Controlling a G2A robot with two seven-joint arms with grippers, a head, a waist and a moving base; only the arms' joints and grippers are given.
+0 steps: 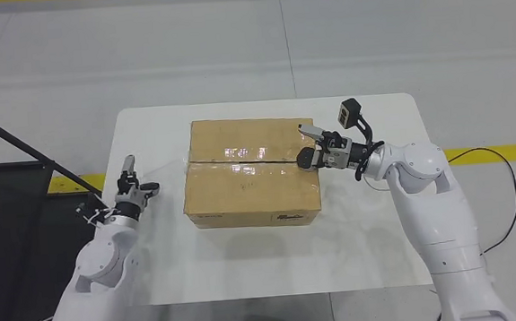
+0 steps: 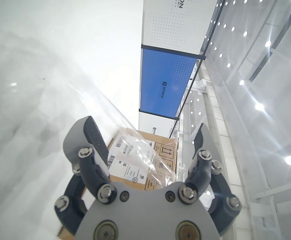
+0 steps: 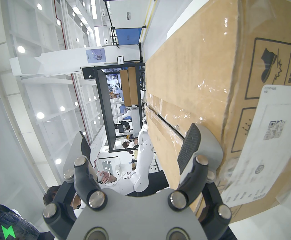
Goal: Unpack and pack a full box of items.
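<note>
Fingers [image 3: 189,147] of the right gripper [image 1: 304,146] stand wide apart with nothing held between them. One ribbed pad sits at the right end of the box [image 1: 250,170], just over the top edge by the seam [image 1: 240,160]. The other finger hangs out in the air beside the box. I cannot tell whether the near pad touches the cardboard.

The left gripper [image 1: 140,173] is open too, its fingers [image 2: 93,136] spread and empty. It sits low near the left edge of the table [image 1: 156,248], well apart from the box and pointing toward the table's far side.

The box stands in the middle of the table with both top flaps down. They meet at the seam along its length, and glossy tape [image 1: 244,150] shines on top. A white label [image 3: 261,141] is stuck on the right end. The left end has a label [image 2: 127,163] of its own, under loose, crinkled clear film [image 2: 156,159].
</note>
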